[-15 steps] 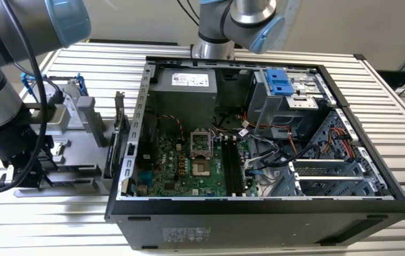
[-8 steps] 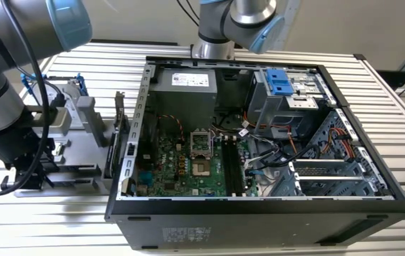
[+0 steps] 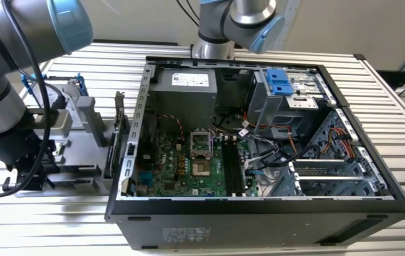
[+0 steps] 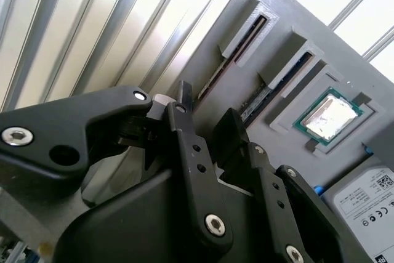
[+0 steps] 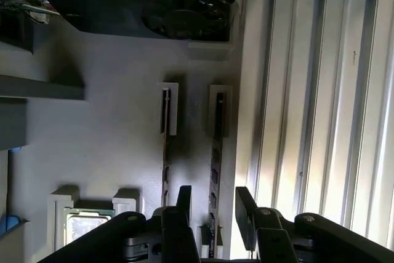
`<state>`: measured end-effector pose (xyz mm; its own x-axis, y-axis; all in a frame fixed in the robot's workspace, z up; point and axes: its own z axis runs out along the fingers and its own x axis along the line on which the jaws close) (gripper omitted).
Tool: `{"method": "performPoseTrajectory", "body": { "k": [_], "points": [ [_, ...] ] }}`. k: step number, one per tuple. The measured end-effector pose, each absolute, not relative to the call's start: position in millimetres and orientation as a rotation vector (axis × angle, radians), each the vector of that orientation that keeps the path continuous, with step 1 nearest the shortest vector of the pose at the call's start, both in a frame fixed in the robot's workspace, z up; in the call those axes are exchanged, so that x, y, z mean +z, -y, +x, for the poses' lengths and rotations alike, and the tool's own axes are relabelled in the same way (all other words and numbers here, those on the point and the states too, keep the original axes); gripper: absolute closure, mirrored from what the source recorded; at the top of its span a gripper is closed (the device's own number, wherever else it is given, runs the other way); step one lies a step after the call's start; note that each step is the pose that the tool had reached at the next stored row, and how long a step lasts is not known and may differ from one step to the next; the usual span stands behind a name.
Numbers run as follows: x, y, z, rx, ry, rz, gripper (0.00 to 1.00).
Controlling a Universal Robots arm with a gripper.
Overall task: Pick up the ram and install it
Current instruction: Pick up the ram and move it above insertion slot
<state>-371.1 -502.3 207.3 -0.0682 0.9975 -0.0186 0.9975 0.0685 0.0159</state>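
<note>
The gripper (image 5: pixel 212 200) is seen poised low over a grey tray (image 5: pixel 111 121), its jaws spread apart and nothing clasped between them. The ram (image 5: pixel 216 152), a thin dark stick set on edge in the tray's slot nearest the slatted table (image 5: pixel 320 90), is lined up in the gap between the two black fingers (image 5: pixel 183 196); whether it is touched by them cannot be told. A second stick (image 5: pixel 165 146) is lodged in the neighbouring slot, just outside the jaws. A processor (image 5: pixel 86 229) is seated in a square pocket of the same tray, and a black graphics card (image 5: pixel 148 4) is parked at the tray's far end. In the exterior view, the arm (image 3: pixel 17 80) is bent down at the exterior view's left, beside an open computer case (image 3: pixel 259 213) in which the green motherboard (image 3: pixel 181 165) is exposed.
</note>
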Motion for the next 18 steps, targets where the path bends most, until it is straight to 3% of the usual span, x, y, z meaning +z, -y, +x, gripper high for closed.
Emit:
{"method": "performPoseTrajectory", "body": {
  "k": [13, 14, 18],
  "points": [
    [197.9, 502.2, -371.2, -0.002, -2.278, 2.128, 0.0],
    [197.2, 502.3, -371.2, -0.002, -2.278, 2.127, 1.0],
    [194.4, 502.2, -371.3, -0.002, -2.278, 2.127, 1.0]
  ]
}}
